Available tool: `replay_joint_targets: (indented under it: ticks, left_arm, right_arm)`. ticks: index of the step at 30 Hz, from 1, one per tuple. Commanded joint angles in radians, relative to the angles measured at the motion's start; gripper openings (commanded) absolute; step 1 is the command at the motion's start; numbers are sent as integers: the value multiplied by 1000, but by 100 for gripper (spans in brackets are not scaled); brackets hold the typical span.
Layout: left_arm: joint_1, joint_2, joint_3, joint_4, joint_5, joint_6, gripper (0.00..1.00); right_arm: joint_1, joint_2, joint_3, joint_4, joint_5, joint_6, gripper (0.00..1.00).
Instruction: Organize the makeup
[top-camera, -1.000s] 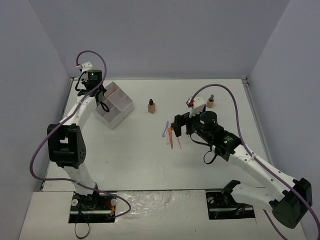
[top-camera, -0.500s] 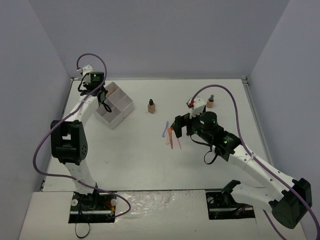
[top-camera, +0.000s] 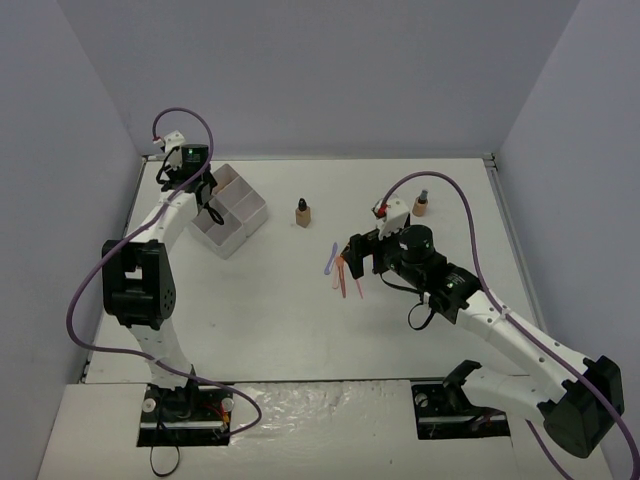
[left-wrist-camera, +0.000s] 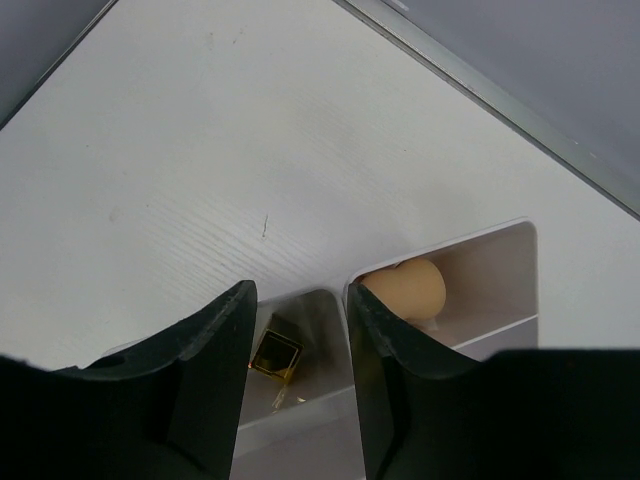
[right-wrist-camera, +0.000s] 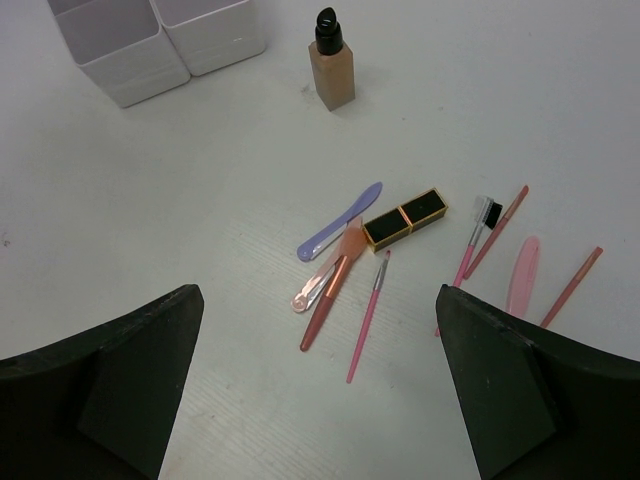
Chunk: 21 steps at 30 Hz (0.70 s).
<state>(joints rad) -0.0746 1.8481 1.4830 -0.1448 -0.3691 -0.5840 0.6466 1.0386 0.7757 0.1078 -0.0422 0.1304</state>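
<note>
My left gripper (left-wrist-camera: 300, 305) is open and empty, just above the white box (top-camera: 232, 212). Between its fingers, a black-gold lipstick tube (left-wrist-camera: 275, 355) lies in one compartment. A beige sponge (left-wrist-camera: 408, 287) lies in the neighbouring one. My right gripper (right-wrist-camera: 318, 295) is wide open and empty above a loose cluster on the table. The cluster holds a second black-gold lipstick (right-wrist-camera: 405, 220), a purple spatula (right-wrist-camera: 340, 235), a reddish brush (right-wrist-camera: 328, 300) and a thin pink stick (right-wrist-camera: 367, 315). A tan dark-capped bottle (right-wrist-camera: 332, 65) stands upright beyond them.
More pink and red sticks (right-wrist-camera: 495, 230) and a pink spatula (right-wrist-camera: 522, 275) lie to the right of the lipstick. A second small bottle (top-camera: 421, 205) stands at the back right. The table's back rim (left-wrist-camera: 500, 100) runs close behind the box.
The left arm has shifted slightly over the box. The right arm has hardly moved.
</note>
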Motion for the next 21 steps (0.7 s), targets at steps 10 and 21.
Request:
replay_joint_targets:
  ticks: [10,21]
  left_arm:
    - [-52,-145,95,-31,54,98,53]
    - [-336,-281,122,-207,354,288,94]
  right_arm:
    - [-12,-44,32,55,-9,10,100]
    - [-26,-108,60,11,33,2,100]
